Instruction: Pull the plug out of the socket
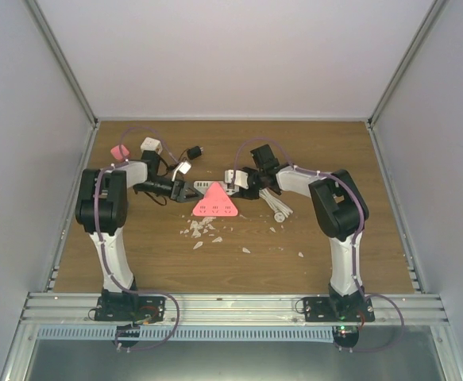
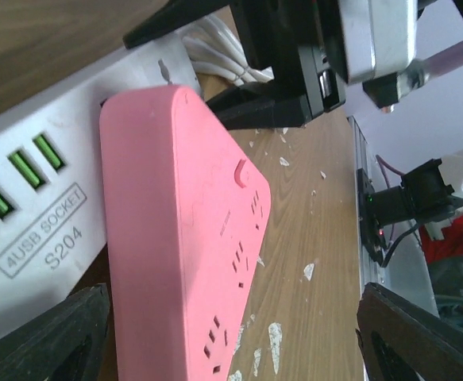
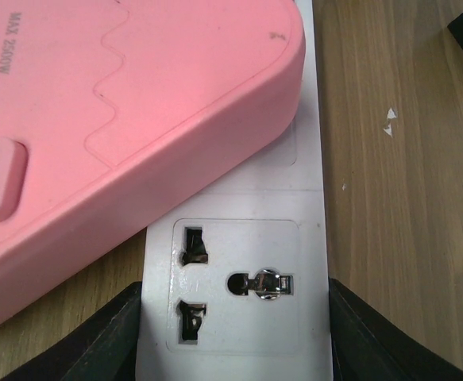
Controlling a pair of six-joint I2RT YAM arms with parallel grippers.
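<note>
A pink triangular socket block point(image 1: 214, 205) lies mid-table, its far corner resting over a white power strip point(image 1: 225, 190). No plug pins show between them. In the left wrist view the pink block point(image 2: 183, 238) stands between my left gripper point(image 2: 235, 349) jaws, which are open, with a gap on the right side. The white strip point(image 2: 48, 206), marked 4USB SOCKET, lies behind it. My right gripper point(image 3: 235, 341) is shut on the white strip point(image 3: 239, 294), one finger on each long side, beside an empty three-pin outlet. The pink block point(image 3: 120, 103) overlaps the strip just beyond.
A pink cube adapter point(image 1: 120, 152), a white cube adapter point(image 1: 150, 146) and a black plug with cable point(image 1: 193, 152) lie at the back left. A white coiled cable point(image 1: 279, 208) lies right of the strip. White flakes point(image 1: 203, 230) litter the wood in front.
</note>
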